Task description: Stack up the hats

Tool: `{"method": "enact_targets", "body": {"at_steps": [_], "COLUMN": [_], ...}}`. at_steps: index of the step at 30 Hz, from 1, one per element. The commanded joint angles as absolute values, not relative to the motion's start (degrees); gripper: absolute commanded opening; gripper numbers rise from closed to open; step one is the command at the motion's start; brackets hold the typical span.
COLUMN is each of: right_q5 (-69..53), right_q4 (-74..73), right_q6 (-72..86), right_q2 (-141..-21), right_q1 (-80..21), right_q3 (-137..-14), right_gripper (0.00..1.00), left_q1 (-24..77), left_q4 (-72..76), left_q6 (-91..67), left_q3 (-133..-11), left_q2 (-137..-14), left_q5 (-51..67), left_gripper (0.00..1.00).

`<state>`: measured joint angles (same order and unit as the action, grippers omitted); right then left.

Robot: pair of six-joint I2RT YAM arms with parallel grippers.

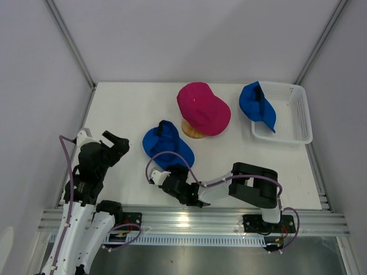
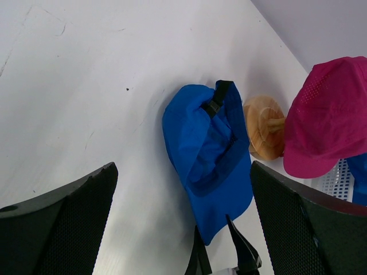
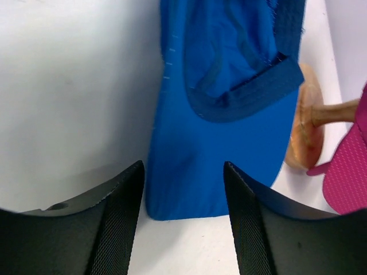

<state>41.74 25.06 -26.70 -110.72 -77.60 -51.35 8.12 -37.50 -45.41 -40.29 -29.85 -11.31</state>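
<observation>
Straddling brim of blue cap (image 1: 167,144), centre-left of frame — right hand (image 3: 183,195), jaws apart, ungripped; grasp step — next: pinch.

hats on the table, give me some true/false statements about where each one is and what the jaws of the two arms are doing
1. The pink hat sits on the wooden stand. True.
2. Both blue hats lie in the basket. False: only the far blue hat rests on the white basket, across its left rim. The near blue hat lies on the table, opening up.
3. The right arm has its jaws open at the tip of the near blue hat's brim. True.
4. The left arm has its jaws shut on a hat. False: they are open and hold nothing, off to the left of the near blue hat.
</observation>
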Motion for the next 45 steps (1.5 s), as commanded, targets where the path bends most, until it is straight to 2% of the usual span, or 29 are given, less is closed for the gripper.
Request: {"method": "enact_targets", "body": {"at_steps": [1, 7, 11, 13, 14, 15, 18, 24, 25, 27, 28, 29, 30, 32, 35, 40, 43, 45], "right_q5": [46.14, 47.63, 49.13, 47.64, 47.03, 46.33, 41.69, 25.71, 21.92, 6.30, 1.37, -8.77, -11.75, -21.12, -31.77, -41.73, -51.04, -56.59], "right_q4": [28.74, 24.97, 21.97, 23.20, 24.16, 24.69, 27.06, 20.95, 19.18, 17.05, 17.83, 20.37, 20.65, 19.69, 18.55, 24.16, 36.78, 50.32], "right_q6": [-27.42, -22.25, -17.85, -17.93, -17.93, -17.93, -16.88, -7.77, -5.65, 3.36, 8.04, 13.13, 23.10, 29.77, 38.12, 52.53, 70.18, 82.14], "right_q2": [-112.23, -112.94, -113.38, -112.94, -112.77, -111.89, -107.69, -93.80, -88.38, -82.30, -79.31, -74.49, -72.79, -71.20, -73.03, -83.13, -90.86, -94.20], "right_q1": [-76.38, -75.41, -75.41, -75.32, -75.24, -75.15, -74.97, -72.26, -69.03, -63.66, -56.59, -52.34, -48.21, -37.60, -28.51, -22.16, -19.69, -19.51], "right_q3": [-51.15, -50.10, -48.70, -47.29, -47.29, -47.29, -46.93, -49.65, -50.18, -50.62, -50.19, -49.75, -50.18, -52.20, -58.34, -64.42, -64.78, -63.20], "right_gripper": [0.60, 0.62, 0.59, 0.48, 0.30, 0.19, 0.00, 0.00, 0.00, 0.00, 0.00, 0.00, 0.00, 0.00, 0.00, 0.00, 0.00, 0.00], "left_q1": [7.47, 7.47, 7.47, 7.38, 7.47, 7.47, 7.47, 7.47, 7.38, 7.38, 7.38, 7.47, 7.38, 7.47, 7.47, 7.47, 7.47, 7.38], "left_q4": [-36.56, -36.39, -35.43, -34.81, -34.46, -34.37, -34.10, -34.36, -34.45, -34.45, -34.37, -34.37, -34.37, -34.10, -34.36, -34.37, -34.45, -34.37], "left_q6": [-44.03, -44.12, -44.12, -44.03, -44.12, -44.12, -43.86, -43.24, -43.07, -42.89, -42.80, -42.72, -42.54, -41.84, -40.61, -38.76, -38.41, -38.23], "left_q3": [-40.60, -39.99, -39.99, -39.47, -39.38, -39.11, -38.76, -39.29, -39.37, -39.55, -39.64, -39.81, -39.90, -40.34, -41.31, -43.41, -43.94, -43.68], "left_q2": [-28.83, -27.95, -27.95, -28.04, -28.12, -28.39, -28.74, -28.65, -28.30, -27.34, -27.07, -26.72, -26.11, -25.67, -24.70, -22.77, -22.15, -21.97], "left_q5": [-10.55, -10.11, -9.14, -9.23, -9.14, -9.05, -9.23, -9.32, -9.58, -9.75, -9.93, -10.02, -10.02, -9.50, -8.79, -8.96, -9.40, -9.40], "left_gripper": [0.99, 0.99, 1.00, 0.99, 1.00, 1.00, 0.99, 1.00, 1.00, 1.00, 0.99, 0.99, 1.00, 0.99, 0.99, 0.99, 1.00, 0.99]}}
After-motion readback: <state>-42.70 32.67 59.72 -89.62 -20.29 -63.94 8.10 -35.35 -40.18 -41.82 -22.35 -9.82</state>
